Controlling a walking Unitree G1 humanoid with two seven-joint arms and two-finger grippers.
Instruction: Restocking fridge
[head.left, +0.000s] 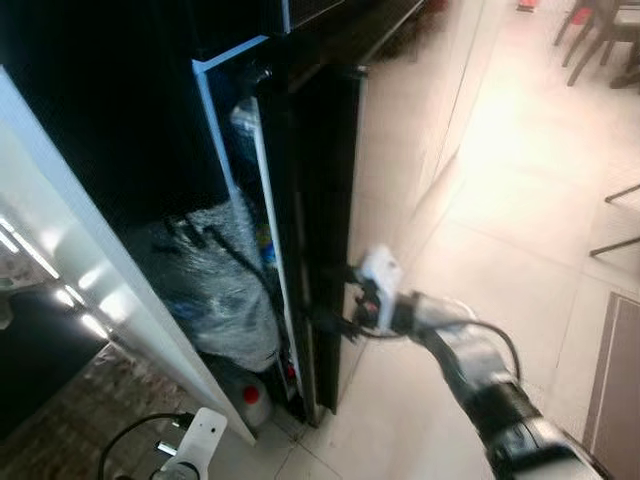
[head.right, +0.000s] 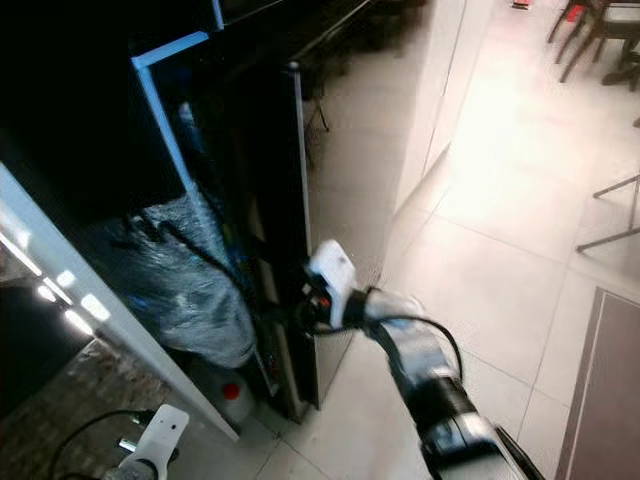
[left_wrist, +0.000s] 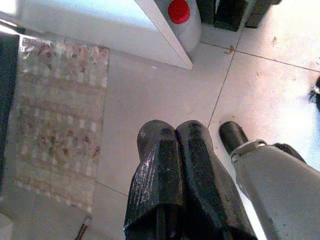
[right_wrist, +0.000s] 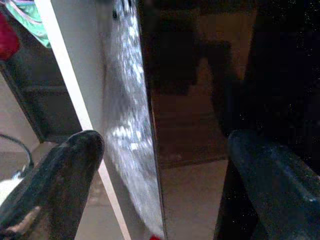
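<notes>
- I have the right gripper (right_wrist: 160, 165) at the free edge of the black fridge door (head.right: 330, 180), low on the door.
- Its fingers (right_wrist: 65, 165) are spread wide; in the right wrist view the door's edge runs between them, one finger on the inner side, the other on the glossy front face.
- Can't confirm contact: neither finger is visibly pressing the door.
- The door stands partly open, edge-on to the head camera; the front reflects the floor tiles.
- A crinkled plastic bag (head.left: 225, 290) fills the gap between the fridge and the white panel, and something bottle-like sits in the door shelf above it, too blurred to name.
- A white jug with a red cap (head.left: 254, 398) stands on the floor, below the bag and beside the door's bottom edge.
- The left gripper (left_wrist: 175, 180) hangs low over the pale tiled floor (left_wrist: 165, 95), fingers pressed together, holding nothing.
- A patterned rug (left_wrist: 55, 115) lies on the floor beside it.
- Dark chair legs (head.left: 600, 40) stand well apart, across the room.
</notes>
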